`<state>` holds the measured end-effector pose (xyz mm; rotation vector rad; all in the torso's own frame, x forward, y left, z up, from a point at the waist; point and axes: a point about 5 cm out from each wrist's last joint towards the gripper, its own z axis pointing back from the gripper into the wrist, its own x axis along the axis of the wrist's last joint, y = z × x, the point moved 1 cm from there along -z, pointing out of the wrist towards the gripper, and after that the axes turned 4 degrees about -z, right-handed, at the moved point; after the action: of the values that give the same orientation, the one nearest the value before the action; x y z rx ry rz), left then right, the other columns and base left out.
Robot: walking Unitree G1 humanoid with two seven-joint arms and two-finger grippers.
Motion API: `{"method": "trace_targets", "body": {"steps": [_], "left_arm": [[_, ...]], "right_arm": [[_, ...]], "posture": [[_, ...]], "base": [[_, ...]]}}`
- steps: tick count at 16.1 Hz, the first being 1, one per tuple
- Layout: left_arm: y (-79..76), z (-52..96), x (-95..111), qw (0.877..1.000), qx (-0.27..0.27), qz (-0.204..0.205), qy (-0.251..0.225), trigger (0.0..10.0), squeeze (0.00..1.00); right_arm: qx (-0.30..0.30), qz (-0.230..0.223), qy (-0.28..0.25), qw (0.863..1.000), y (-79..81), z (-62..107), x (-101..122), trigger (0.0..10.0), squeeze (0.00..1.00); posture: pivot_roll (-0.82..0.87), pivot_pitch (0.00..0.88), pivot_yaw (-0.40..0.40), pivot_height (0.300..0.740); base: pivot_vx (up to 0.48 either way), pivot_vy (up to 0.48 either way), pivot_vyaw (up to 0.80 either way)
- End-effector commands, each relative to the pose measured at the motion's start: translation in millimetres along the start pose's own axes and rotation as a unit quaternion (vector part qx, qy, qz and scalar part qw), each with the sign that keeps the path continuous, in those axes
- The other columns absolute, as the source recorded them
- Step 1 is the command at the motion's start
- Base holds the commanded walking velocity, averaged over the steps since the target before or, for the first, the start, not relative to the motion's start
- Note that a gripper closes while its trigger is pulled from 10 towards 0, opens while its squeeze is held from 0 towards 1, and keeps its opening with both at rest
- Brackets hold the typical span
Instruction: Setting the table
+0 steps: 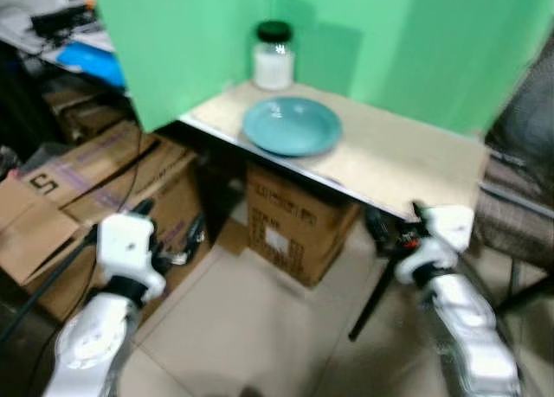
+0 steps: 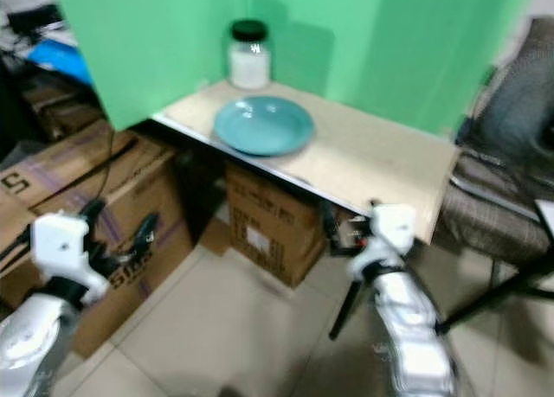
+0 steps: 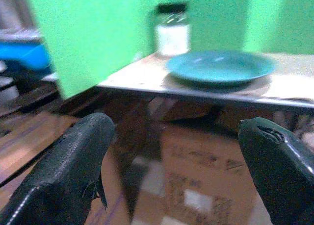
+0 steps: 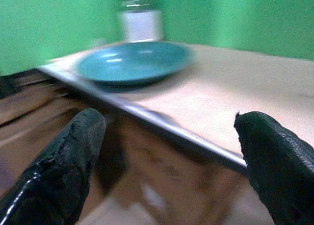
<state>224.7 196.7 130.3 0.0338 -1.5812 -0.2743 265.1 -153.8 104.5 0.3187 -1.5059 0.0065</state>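
The robot stands just short of the counter (image 1: 407, 168), both arms held low and forward, and nothing is in hand. The left claw (image 3: 184, 171) is spread wide, its two black fingers (image 3: 64, 171) far apart with only open air between them; the right claw (image 4: 169, 166) is spread the same way and empty. That reads as a ready posture: open early so either one can close on something once it is within reach.

On the counter, the plate (image 1: 291, 125) sits flat near the front-left edge, teal and shallow, with nothing on it. Behind it, close against the green backdrop (image 1: 415, 42), stands the jar (image 1: 273, 56), upright, black lid on, white contents. Plate and jar are near each other but apart. The rest of the top, toward the robot's right, is bare, which looks like room left for laying a place.

Both claws hang above the level of the top and well short of the plate, the right one nearer the counter's near corner. Under the counter is a box (image 1: 294, 224), with more cardboard boxes (image 1: 78, 189) on the floor to the left, and a chair (image 2: 511, 155) on the right.

My read: the table-setting has barely begun; the approach comes first.
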Motion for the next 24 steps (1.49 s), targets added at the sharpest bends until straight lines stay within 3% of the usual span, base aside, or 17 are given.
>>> {"method": "trace_targets", "body": {"steps": [1,24], "left_arm": [[-4.2,-2.3,2.8,1.000,-0.009,0.002,-0.004,10.0,0.00],[-5.9,-5.2,2.5,1.000,-0.023,-0.002,-0.002,10.0,0.00]], "right_arm": [[-0.013,0.011,0.001,1.000,-9.4,2.7,1.5,10.0,0.00],[-0.015,0.009,0.004,1.000,-7.9,2.2,-2.7,10.0,0.00]], "posture": [[0.02,0.058,-0.016,0.740],[0.02,0.054,-0.003,0.740]], "base": [[0.375,0.000,0.00],[0.366,0.000,-0.07]]}}
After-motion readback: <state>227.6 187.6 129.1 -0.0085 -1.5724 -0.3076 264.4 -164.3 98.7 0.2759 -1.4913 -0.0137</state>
